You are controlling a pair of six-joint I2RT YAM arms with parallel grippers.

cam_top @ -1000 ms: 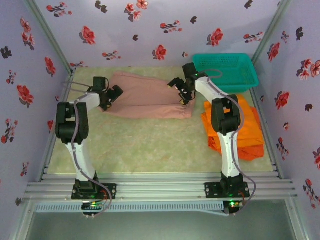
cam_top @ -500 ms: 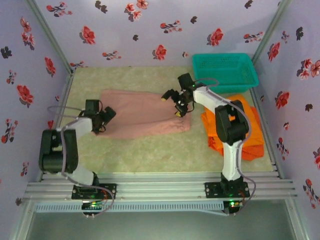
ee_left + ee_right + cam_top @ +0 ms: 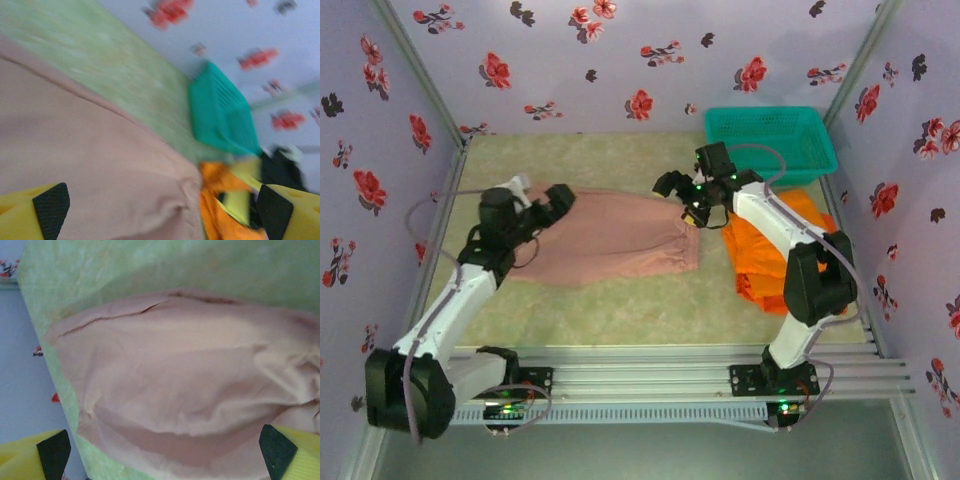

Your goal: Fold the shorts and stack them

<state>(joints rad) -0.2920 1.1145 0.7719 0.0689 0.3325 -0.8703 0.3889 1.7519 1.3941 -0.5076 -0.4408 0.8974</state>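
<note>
Shorts [image 3: 610, 238] pink, flat, left jaws open, right jaws open, basket [image 3: 220, 116] in left-wrist view

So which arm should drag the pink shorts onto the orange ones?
Probably right: the right end effector, open, hangs over the pink shorts' end beside the orange shorts; the left end effector is at the far end.

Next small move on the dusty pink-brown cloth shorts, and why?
Probably lower both and pinch: the left gripper and right gripper hover open over opposite ends of the dusty pink-brown cloth shorts, which lie flat, ungripped.
</note>
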